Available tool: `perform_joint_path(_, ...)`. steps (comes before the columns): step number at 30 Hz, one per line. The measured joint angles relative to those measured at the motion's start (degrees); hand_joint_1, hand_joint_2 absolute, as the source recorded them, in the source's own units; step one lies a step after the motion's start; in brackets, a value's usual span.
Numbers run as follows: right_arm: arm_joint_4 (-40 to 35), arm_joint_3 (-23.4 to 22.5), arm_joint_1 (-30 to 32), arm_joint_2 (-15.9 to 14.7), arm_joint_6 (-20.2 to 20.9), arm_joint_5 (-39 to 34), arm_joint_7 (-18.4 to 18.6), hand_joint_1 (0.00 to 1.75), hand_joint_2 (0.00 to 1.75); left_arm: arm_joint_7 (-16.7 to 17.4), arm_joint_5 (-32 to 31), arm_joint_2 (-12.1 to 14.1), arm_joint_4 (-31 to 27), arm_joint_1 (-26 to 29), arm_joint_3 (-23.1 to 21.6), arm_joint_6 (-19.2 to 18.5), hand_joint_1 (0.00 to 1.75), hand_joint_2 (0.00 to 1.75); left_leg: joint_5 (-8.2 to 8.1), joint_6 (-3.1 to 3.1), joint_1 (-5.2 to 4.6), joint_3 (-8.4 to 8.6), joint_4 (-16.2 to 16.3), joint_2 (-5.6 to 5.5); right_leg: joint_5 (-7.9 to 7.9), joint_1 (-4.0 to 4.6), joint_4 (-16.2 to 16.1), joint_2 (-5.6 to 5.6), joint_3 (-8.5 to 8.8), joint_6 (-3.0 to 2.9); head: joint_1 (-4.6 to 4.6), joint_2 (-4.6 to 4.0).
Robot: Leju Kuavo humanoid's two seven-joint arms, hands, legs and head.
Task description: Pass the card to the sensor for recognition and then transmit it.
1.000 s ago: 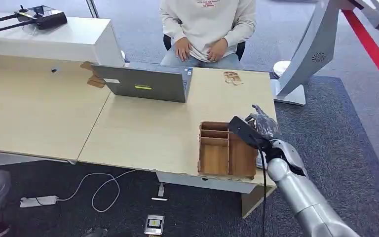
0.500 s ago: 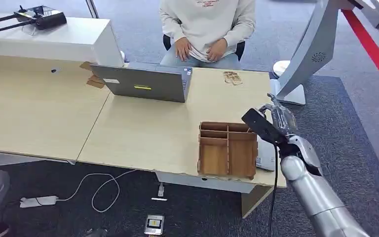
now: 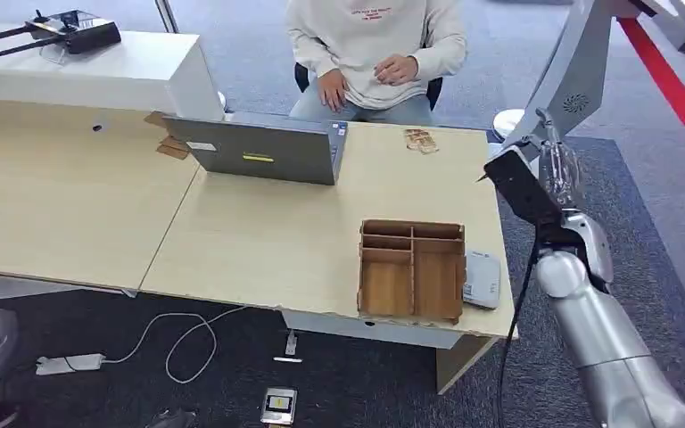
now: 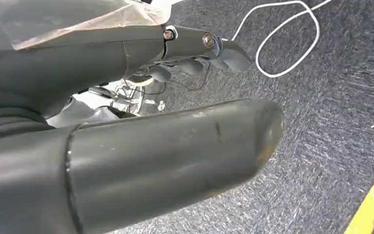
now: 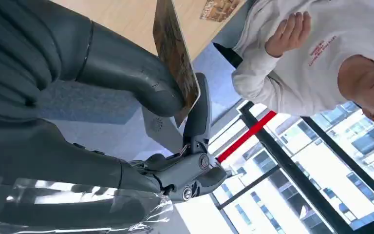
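Note:
My right hand (image 3: pixel 557 166) is raised above the table's right edge, past the far end of the wooden box (image 3: pixel 412 267). In the right wrist view its thumb and a finger pinch a thin patterned card (image 5: pixel 175 53), held edge-on toward the seated person (image 5: pixel 316 58). The flat grey-white sensor (image 3: pixel 482 278) lies on the table beside the box, below and nearer than the hand. My left hand (image 4: pixel 195 48) hangs over the carpet with nothing in it, fingers loosely apart.
A person (image 3: pixel 375 45) sits behind the table with one hand lifted. A laptop (image 3: pixel 263 147) stands near the far edge, and small wooden pieces (image 3: pixel 420 140) lie to its right. A grey stand (image 3: pixel 557 98) rises just beyond my right hand. Cables (image 3: pixel 178 343) lie on the floor.
My right arm has lifted from beside the wooden box, over the sensor, up and away toward the grey stand, carrying the card. The person has raised one hand from the lap.

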Motion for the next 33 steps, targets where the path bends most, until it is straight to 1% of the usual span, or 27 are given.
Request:
perform_joint_path(4,0.8,-0.2,-0.6,1.1,-0.9,0.5,-2.9,1.75,1.75,0.0,-0.8,0.0,0.0,-0.2,0.0,0.0,0.00,0.00,0.00,0.00,0.01,-0.01,0.0,0.00,0.00,0.01,0.0,0.00,-0.01,0.00,0.02,0.00)
perform_joint_path(7,2.9,0.1,-4.2,3.0,0.8,3.8,-4.6,1.75,1.75,0.0,-2.4,-0.1,0.0,-0.7,-0.2,-0.8,0.00,0.00,0.02,-0.02,0.01,-0.08,0.0,0.02,0.02,0.02,0.0,0.03,-0.05,-0.03,0.02,0.00)
perform_joint_path(10,9.1,0.8,-11.0,7.0,3.7,7.3,-7.0,1.75,1.75,0.3,-3.7,-0.6,0.0,-1.9,-0.6,-1.6,0.00,0.00,0.09,-0.05,0.04,-0.12,0.0,0.02,0.06,0.04,0.1,0.04,-0.10,-0.05,0.00,0.00)
perform_joint_path(13,15.6,2.0,-15.9,11.2,4.8,9.3,-7.8,1.75,1.75,0.2,-3.9,-1.1,-0.1,-2.7,-1.2,-1.7,0.00,0.00,0.14,-0.06,0.11,-0.13,0.0,-0.02,0.05,0.10,0.1,-0.04,-0.07,-0.05,0.02,0.00)
perform_joint_path(16,21.3,3.0,-18.2,14.9,4.6,10.4,-7.8,1.75,1.75,0.2,-4.3,-1.3,-0.1,-3.2,-1.6,-2.2,0.00,0.00,0.14,-0.07,0.11,-0.13,0.0,-0.01,0.05,0.10,0.1,-0.04,-0.08,-0.05,0.02,0.00)
perform_joint_path(19,25.4,3.6,-18.9,17.3,4.4,11.0,-7.6,1.75,1.75,0.2,-4.6,-1.3,-0.2,-3.5,-1.9,-2.6,0.00,0.00,0.13,-0.06,0.08,-0.14,0.0,-0.01,0.05,0.11,0.1,-0.03,-0.09,-0.05,0.00,0.00)
perform_joint_path(22,28.8,4.0,-19.1,18.9,4.4,11.2,-7.6,1.75,1.75,0.2,-4.6,-1.4,-0.2,-3.6,-1.9,-2.7,0.00,0.00,0.12,-0.06,0.07,-0.14,0.0,0.00,0.05,0.11,0.0,-0.03,-0.10,-0.05,0.02,0.00)
perform_joint_path(25,31.1,4.4,-19.1,19.7,4.4,11.2,-7.4,1.75,1.75,0.1,-4.6,-1.4,-0.3,-3.6,-2.2,-2.8,0.00,0.00,0.12,-0.05,0.05,-0.14,0.0,0.00,0.05,0.10,0.0,-0.03,-0.11,-0.05,0.02,0.00)
perform_joint_path(33,34.8,4.8,-19.2,20.3,4.4,11.2,-7.4,1.75,1.75,0.1,-4.7,-1.4,-0.3,-3.7,-2.9,-3.3,0.00,0.00,0.13,-0.05,0.06,-0.12,0.0,0.00,0.07,0.07,0.0,-0.02,-0.11,-0.05,0.02,0.00)
